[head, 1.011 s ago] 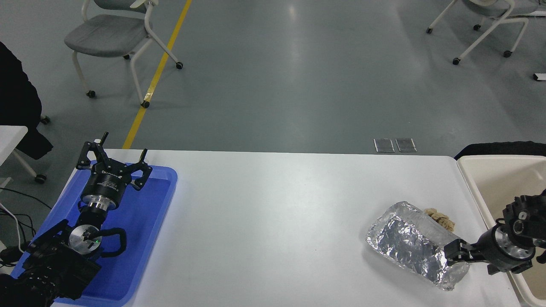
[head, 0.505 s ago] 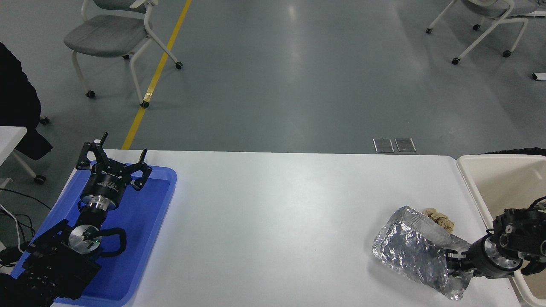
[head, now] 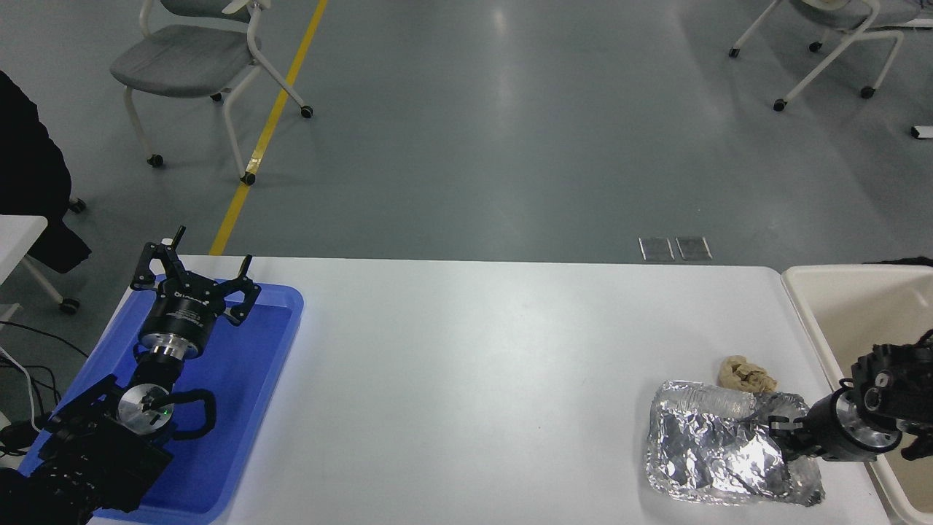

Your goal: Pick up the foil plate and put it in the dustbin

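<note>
1 foil plate (head: 718,456) near table's (head: 474,364) right edge, beside dustbin (head: 838,306).

Bright even overhead light, glare streak on the grey floor (head: 503,95), soft shadows, sharp focus, glinting foil plate (head: 721,452)

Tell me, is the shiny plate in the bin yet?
Not yet. Done: the right gripper has reached the foil plate and is at its right end. In hand: it seems to pinch that end, but the plate looks to rest on the white table. Left: lift it and drop it into the dustbin at the right. The left gripper waits, open, over the blue tray.
</note>
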### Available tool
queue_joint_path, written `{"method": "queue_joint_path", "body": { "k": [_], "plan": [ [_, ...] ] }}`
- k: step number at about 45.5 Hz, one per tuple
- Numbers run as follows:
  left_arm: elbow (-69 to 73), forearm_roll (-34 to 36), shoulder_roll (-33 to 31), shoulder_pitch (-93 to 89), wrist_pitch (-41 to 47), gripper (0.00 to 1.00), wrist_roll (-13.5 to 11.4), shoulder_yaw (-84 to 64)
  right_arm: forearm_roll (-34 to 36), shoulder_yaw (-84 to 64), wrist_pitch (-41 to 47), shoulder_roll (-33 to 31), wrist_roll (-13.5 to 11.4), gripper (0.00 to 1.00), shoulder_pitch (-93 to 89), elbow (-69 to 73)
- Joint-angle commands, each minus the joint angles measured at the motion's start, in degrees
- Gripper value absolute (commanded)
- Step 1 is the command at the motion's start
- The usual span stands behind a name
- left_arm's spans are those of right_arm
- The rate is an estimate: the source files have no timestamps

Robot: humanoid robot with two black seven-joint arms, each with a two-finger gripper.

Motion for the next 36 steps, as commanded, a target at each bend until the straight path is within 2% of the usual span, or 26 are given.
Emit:
{"method": "queue_joint_path", "body": {
  "k": [1, 10, 22, 36],
  "plan": [
    [0.09, 0.00, 0.00, 0.01, 0.00, 1.00, 0.00, 0.00, 1.04, -10.80, 3.08, -5.86, -0.03, 0.00, 18.14, 9.75],
    [0.09, 0.00, 0.09, 0.10, 0.00, 1.00, 0.00, 0.00, 7.54, -24.69, 5.80, -4.90, -0.12, 0.00, 39.15, 16.35],
    [-0.09, 0.00, 0.09, 0.01, 0.00, 1.00, 0.00, 0.00, 15.11, -36.12, 11.07, 3.89, 0.06, 0.00, 58.06, 21.18],
    [0.09, 0.00, 0.09, 0.01, 0.00, 1.00, 0.00, 0.00, 15.46, -38.15, 15.99, 7.94, -0.03, 0.00, 67.47, 23.38]
  ]
}}
